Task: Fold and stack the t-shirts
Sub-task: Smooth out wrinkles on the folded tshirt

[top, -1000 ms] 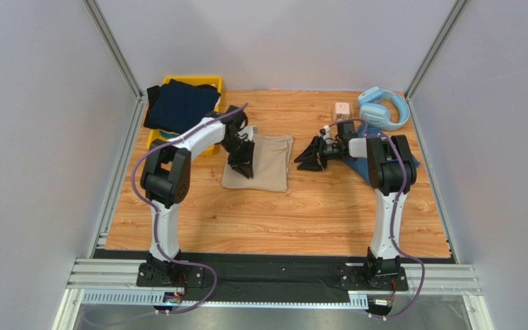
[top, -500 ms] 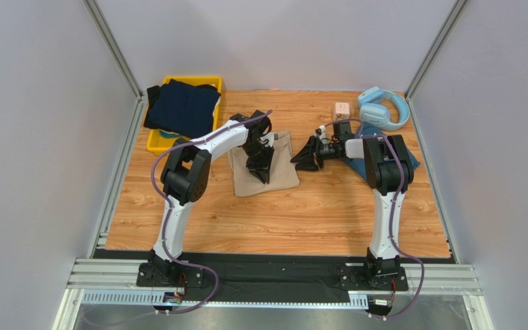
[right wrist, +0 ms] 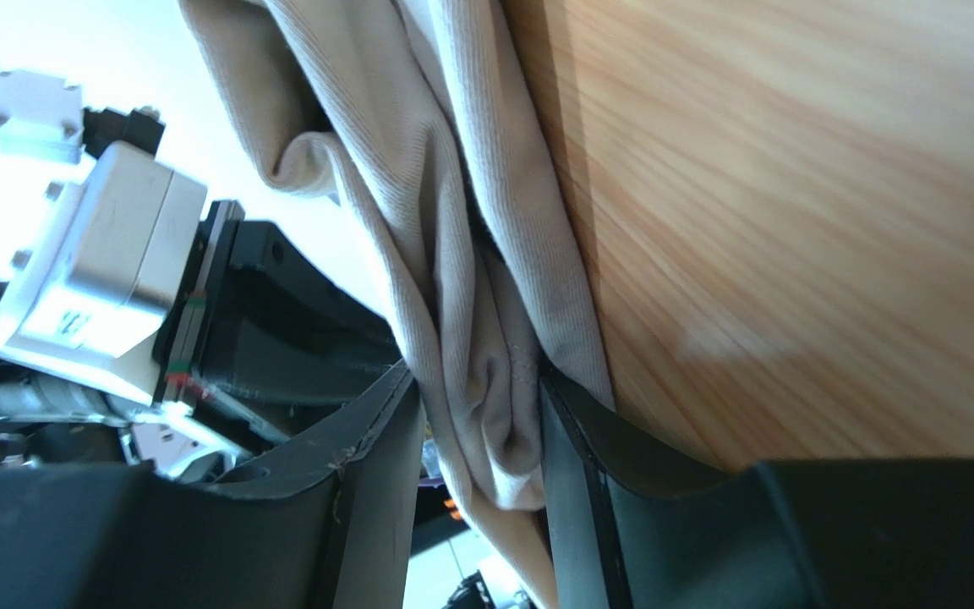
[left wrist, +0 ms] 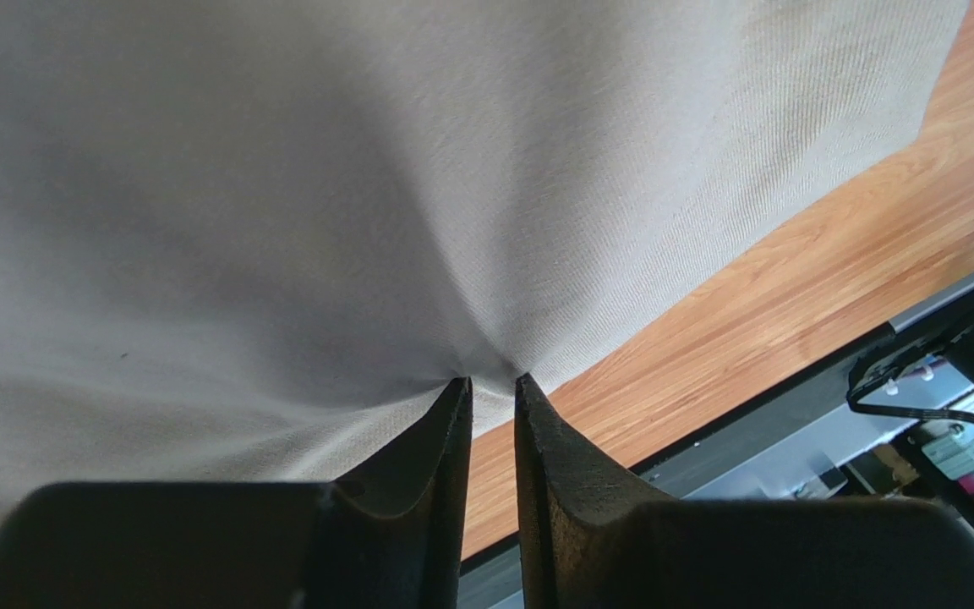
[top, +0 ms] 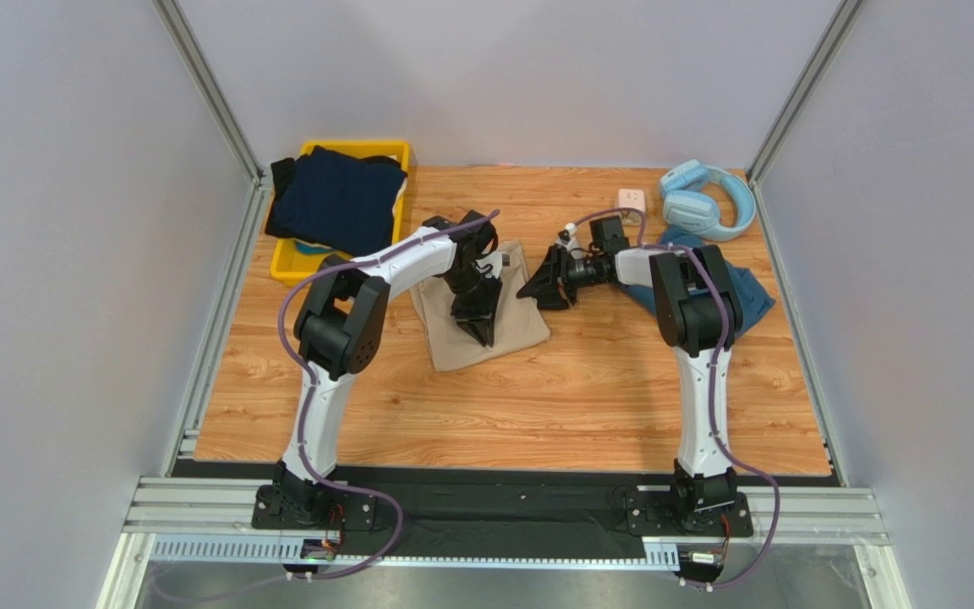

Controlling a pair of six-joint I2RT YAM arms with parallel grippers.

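Note:
The beige t-shirt (top: 520, 327) lies folded and skewed on the wooden table (top: 518, 406) at mid-left. My left gripper (top: 480, 324) is over it, and in the left wrist view (left wrist: 492, 381) its jaws are shut on a puckered pinch of the beige cloth (left wrist: 327, 190). My right gripper (top: 534, 289) is at the shirt's right edge, and in the right wrist view (right wrist: 480, 419) its open jaws straddle a bunched fold of the beige t-shirt (right wrist: 454, 254). The teal-blue t-shirt (top: 749, 294) lies under the right arm. The dark navy t-shirt (top: 333, 197) is draped over the yellow bin (top: 286, 263).
Light-blue headphones (top: 708, 197) and a small pale box (top: 632, 198) sit at the back right. Metal frame rails run along both sides of the table. Grey walls close in the sides and the back.
My left gripper dragged the beige t-shirt to the right and turned it askew. My right gripper moved left to the shirt's right edge.

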